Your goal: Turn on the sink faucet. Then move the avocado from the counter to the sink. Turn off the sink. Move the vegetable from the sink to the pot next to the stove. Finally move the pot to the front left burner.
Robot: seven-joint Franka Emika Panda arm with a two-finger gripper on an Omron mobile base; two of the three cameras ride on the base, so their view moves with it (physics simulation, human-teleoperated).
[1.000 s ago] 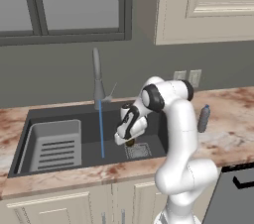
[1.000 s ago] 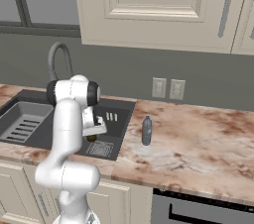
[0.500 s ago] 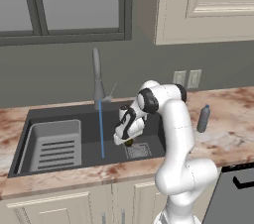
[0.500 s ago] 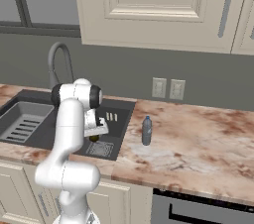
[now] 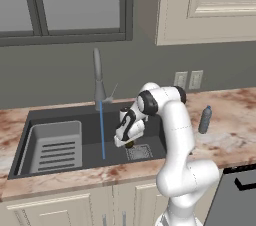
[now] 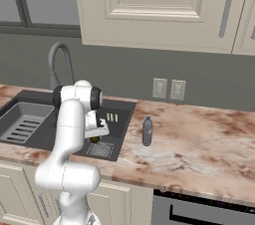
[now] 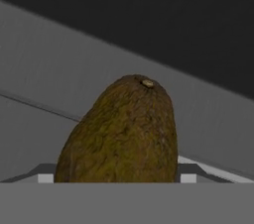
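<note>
One avocado (image 7: pixel 121 131) fills our hand view, stem end up; base views add running water (image 5: pixel 102 130); tool (image 5: pixel 126 142) spread.

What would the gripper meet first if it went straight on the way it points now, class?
The avocado. In the hand view it sits dead ahead and very close to the gripper, low in the sink beside the drain; depth is unclear, so the jaws may already flank it.

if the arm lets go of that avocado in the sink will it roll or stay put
The avocado looks rounded and egg-shaped, so it would probably wobble or roll slightly. Its rough skin suggests decent grip, not slippery. The sink has walls, so it likely stays inside.
</note>
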